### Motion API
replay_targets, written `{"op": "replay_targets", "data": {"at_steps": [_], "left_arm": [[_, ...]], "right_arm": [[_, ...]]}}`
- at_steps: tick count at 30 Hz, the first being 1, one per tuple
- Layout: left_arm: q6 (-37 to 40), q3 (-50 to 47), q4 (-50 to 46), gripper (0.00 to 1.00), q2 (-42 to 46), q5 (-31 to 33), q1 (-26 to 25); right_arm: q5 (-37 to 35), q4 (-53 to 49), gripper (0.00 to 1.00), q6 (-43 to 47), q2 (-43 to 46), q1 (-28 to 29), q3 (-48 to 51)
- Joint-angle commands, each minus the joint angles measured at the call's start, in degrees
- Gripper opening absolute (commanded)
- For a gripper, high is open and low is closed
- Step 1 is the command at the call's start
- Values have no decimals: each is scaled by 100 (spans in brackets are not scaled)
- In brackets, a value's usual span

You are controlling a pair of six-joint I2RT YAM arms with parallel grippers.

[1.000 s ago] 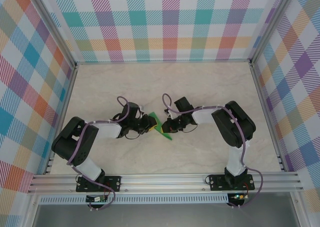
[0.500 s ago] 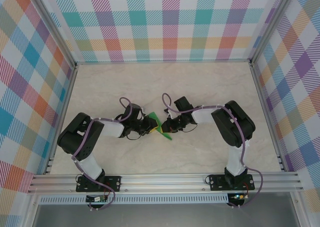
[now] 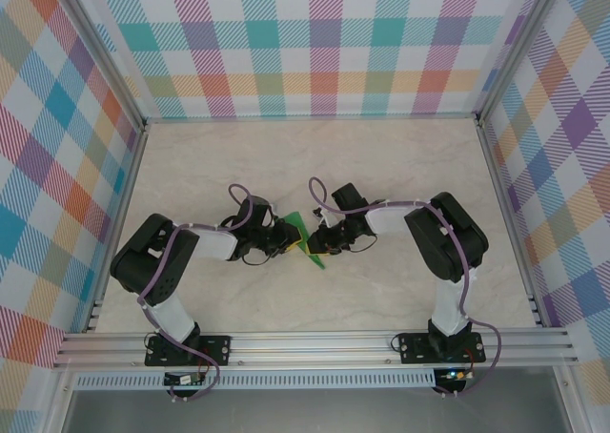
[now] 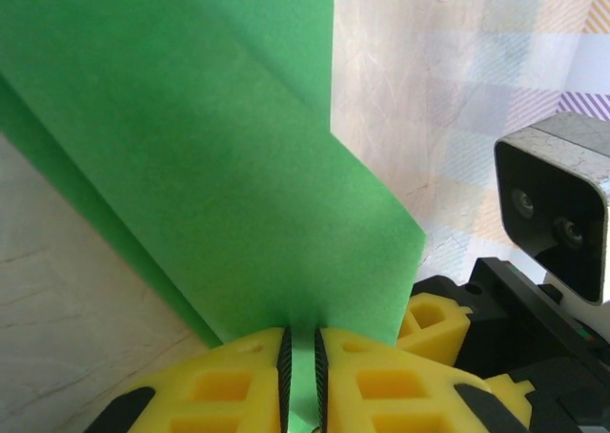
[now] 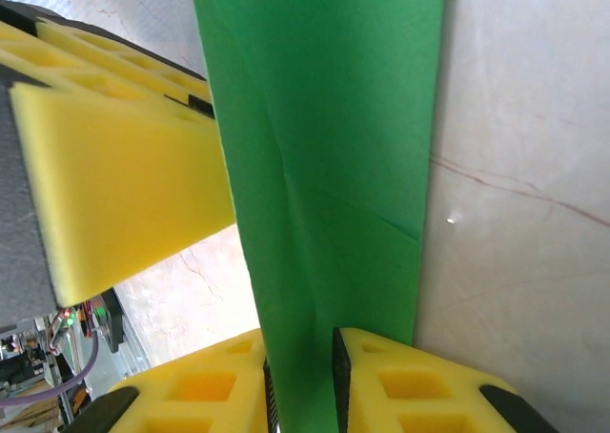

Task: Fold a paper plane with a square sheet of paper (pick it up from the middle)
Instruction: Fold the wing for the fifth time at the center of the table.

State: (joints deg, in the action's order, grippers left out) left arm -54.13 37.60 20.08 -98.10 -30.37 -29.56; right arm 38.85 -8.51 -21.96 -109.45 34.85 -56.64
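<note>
While the left fingers (image 4: pixel 250 355) pinch the creased green paper (image 4: pixel 210 166), the right fingers (image 5: pixel 381 357) flank it, grip unclear.

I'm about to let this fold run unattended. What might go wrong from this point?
1. The right gripper looks slightly parted around the green paper, so the left gripper, pinched on one edge, may be the only firm hold; the paper might sag or swing.
2. The grippers sit very close together, with their yellow pads almost side by side, so they may bump.
3. The right wrist view shows stray creases in the paper; more pulling may fold it off-line.
</note>
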Motion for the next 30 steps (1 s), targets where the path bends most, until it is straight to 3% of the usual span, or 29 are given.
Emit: {"op": "replay_targets", "data": {"at_steps": [1,12,30], "left_arm": [[164,130,-149,16,-73,84,-83],[142,181,-73,16,-20,-17,-85],[40,212,199,16,-235,-185,-102]], "right_arm": [[32,-297,24,114,217,-22,74],[-158,-392,12,159,14,-26,93],[-426,-815,14,183,-266,13,-180]]}}
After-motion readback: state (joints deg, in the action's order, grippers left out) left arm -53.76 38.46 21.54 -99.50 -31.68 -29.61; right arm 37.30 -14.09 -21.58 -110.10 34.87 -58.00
